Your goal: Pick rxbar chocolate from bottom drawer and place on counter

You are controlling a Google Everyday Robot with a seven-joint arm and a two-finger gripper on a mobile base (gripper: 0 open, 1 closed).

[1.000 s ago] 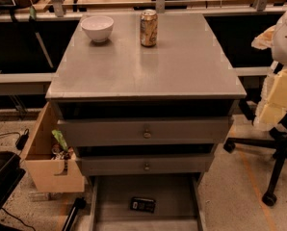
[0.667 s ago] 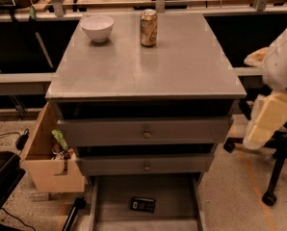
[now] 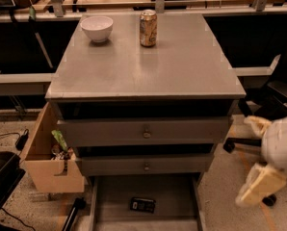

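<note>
Hovering right of the bottom drawer (image 3: 115, 196), end effector (image 3: 260, 186), grip open, might clip its edge reaching the snack bar (image 3: 142, 205)

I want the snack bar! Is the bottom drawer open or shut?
Open. The bottom drawer is pulled out, its floor showing, with the rxbar chocolate lying inside. The hand hangs low at the right, outside it.

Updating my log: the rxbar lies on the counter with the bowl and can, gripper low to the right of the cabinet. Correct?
No. The camera view shows the rxbar chocolate lying in the open bottom drawer, not on the counter. The bowl and can do stand on the counter, and the gripper is low to the right of the cabinet.
</note>
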